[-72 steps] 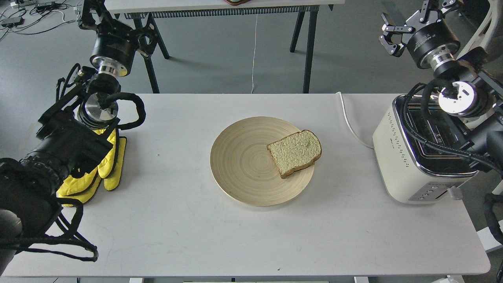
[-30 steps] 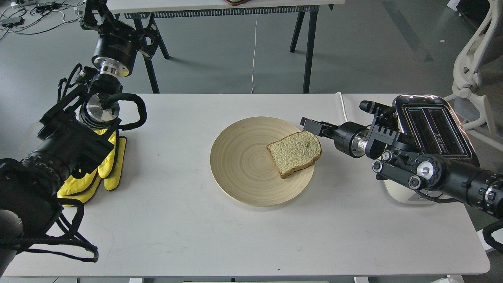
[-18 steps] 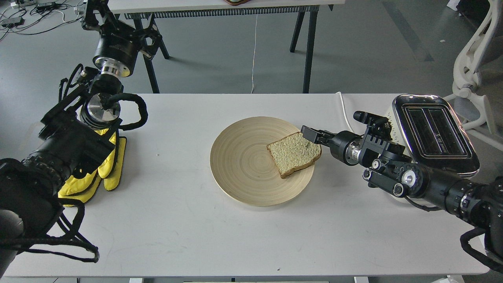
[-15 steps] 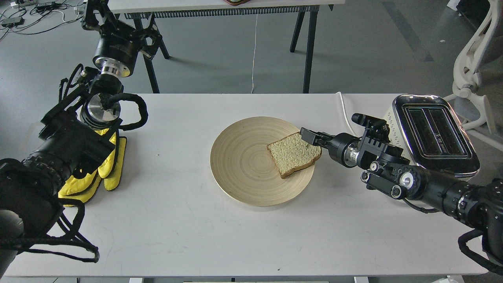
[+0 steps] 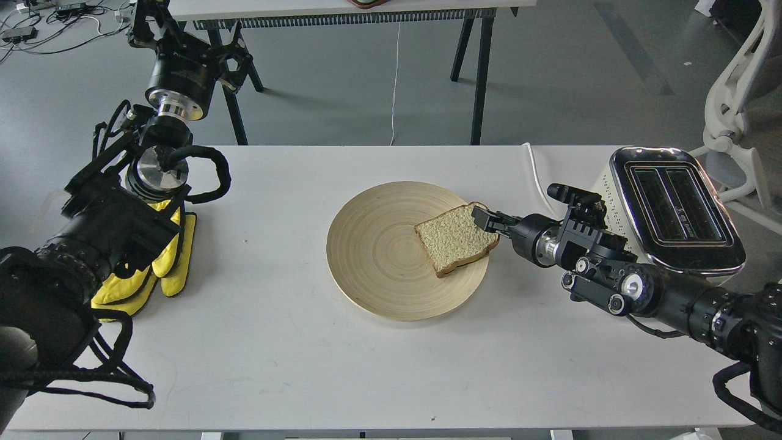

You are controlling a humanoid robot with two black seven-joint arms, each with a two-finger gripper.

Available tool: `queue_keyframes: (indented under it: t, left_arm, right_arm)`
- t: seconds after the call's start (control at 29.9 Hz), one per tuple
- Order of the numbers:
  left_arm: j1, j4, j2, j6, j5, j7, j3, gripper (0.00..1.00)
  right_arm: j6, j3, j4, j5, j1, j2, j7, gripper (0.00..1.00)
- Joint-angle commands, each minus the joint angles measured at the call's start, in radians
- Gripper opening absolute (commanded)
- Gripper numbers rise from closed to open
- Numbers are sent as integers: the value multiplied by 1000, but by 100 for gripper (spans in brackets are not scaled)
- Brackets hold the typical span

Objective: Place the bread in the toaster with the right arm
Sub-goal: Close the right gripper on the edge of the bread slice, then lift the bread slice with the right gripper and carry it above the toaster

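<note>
The bread (image 5: pixel 455 239) lies flat on the right side of a round pale wooden plate (image 5: pixel 372 247) at the table's middle. The cream-white toaster (image 5: pixel 672 205) stands at the right edge, its chrome top and two slots facing up and empty. My right arm comes in low from the right, in front of the toaster. The right gripper (image 5: pixel 482 216) has its slim tip at the bread's rounded top right edge, touching or just above the crust; its fingers cannot be told apart. My left gripper (image 5: pixel 183 38) is raised at the far left with its fingers spread, empty.
Yellow gloves (image 5: pixel 168 256) lie under my left arm at the table's left. The toaster's white cord (image 5: pixel 540 183) runs to the table's back edge. A second table's black legs (image 5: pixel 479 73) stand behind, and a white chair (image 5: pixel 733 91) stands at the far right.
My right arm swung down from above the toaster and reached left along the table to the bread's top right edge. The bread, the plate and my left arm stayed in place.
</note>
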Motion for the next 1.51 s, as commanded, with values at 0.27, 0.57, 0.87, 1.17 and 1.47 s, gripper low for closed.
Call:
queue_keyframes:
  t: [0.27,0.57,0.87,1.17,1.47]
  left_arm:
    - [0,0,0,0,0,-2,0,100]
    - [0,0,0,0,0,-3,-1,100]
    - [0,0,0,0,0,-3,-1,100]
    - [0,0,0,0,0,-5,-1,100]
    - [0,0,0,0,0,-5,-1,100]
  right_arm:
    - [6,0,-1,1,0,-1,0,41]
    - [8,0,-1,4,4,-1,-5,21]
    - [0,3,-1,6,6,-1,-14,0]
    - [-8,17,11,12,20,-4,-9,0]
    - [-20,81,135,12,108,-87,-14,0]
